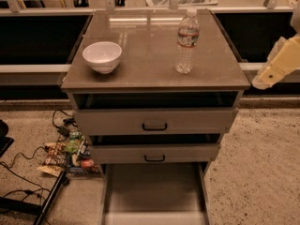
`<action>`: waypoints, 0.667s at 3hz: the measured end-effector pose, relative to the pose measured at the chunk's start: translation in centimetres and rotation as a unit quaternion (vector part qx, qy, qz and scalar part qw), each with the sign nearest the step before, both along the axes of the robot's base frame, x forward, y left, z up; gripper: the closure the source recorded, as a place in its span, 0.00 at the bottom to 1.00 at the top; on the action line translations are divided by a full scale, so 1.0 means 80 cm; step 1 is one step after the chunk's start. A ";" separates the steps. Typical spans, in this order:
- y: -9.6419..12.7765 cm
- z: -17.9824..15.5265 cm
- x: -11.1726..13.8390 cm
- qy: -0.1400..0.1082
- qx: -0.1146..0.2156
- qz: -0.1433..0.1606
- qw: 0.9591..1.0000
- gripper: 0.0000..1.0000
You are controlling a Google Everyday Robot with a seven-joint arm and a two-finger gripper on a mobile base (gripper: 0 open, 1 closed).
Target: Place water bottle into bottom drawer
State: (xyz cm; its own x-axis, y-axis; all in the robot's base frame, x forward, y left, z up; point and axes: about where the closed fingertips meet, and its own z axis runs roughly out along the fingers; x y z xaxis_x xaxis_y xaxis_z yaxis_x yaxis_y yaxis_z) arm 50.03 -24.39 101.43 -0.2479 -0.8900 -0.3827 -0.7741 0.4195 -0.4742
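The water bottle is clear ribbed plastic with a white cap and a red-and-white label. It stands upright on the right side of the grey cabinet top. The bottom drawer is pulled out toward me at floor level, and its flat grey floor is bare. My gripper is cream-coloured and hangs at the right edge of the view, beside the cabinet's right side. It is apart from the bottle, to its right and a little lower, and holds nothing that I can see.
A white bowl sits on the left of the cabinet top. The two upper drawers with black handles are slightly pulled out. Cables and colourful packets lie on the floor to the left. A dark shelf runs behind the cabinet.
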 end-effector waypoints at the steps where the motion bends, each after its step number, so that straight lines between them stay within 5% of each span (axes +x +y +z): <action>1: -0.001 -0.001 0.034 -0.046 0.091 0.000 0.995 0.00; 2: 0.014 0.003 0.084 -0.089 0.199 0.019 0.976 0.00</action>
